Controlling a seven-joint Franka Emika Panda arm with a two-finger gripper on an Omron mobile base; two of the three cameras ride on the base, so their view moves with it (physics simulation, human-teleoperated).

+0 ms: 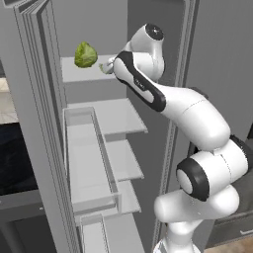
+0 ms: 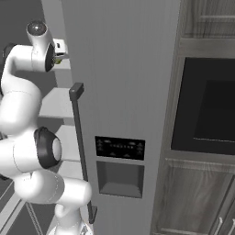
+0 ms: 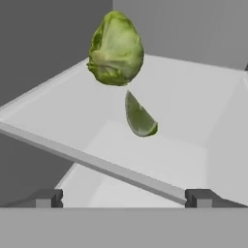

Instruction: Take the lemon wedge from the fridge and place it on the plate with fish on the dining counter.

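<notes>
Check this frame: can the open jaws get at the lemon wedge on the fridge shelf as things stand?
Probably yes. The lemon wedge lies ahead of the open gripper, nothing between; the leafy green ball sits just behind it.

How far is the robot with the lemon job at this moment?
Done: the fridge door stands open and the arm has reached the top shelf. In hand: the open gripper points at the lemon wedge, which lies untouched beside the leafy green ball. Left: closing on the wedge, lifting it out and carrying it to the plate with fish.
</notes>
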